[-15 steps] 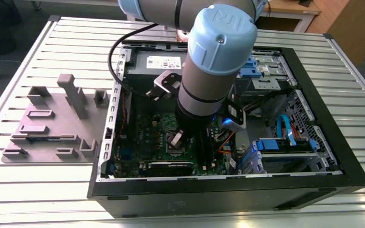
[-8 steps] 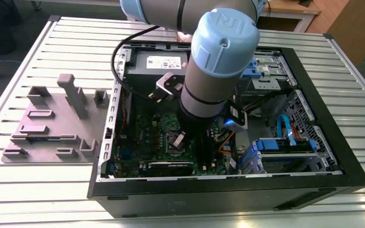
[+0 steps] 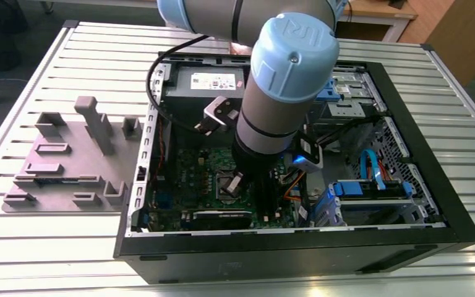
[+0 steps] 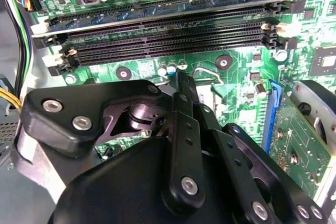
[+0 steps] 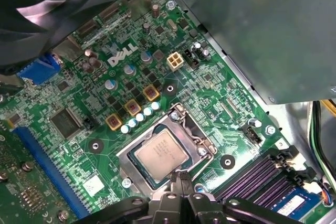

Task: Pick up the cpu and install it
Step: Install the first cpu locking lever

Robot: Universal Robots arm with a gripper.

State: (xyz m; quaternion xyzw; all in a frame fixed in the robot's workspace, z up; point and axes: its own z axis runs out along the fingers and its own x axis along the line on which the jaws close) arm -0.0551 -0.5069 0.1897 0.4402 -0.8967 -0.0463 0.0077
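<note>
Sitting flat in the dark metal-framed socket on the green motherboard, the pale silver square cpu looks placed; the black gripper, fingers narrowed together and empty, hangs just beside it, so seating alignment wants checking.

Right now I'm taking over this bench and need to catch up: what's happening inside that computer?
The robot arm is reaching down into the open computer case, over the motherboard. In the first wrist view the cpu lies flat in the socket, silver top up, with the socket's frame open around it. The gripper hangs right at the socket's edge, its fingertips close together and holding nothing. So the cpu looks placed, but the socket is not closed over it.
</note>
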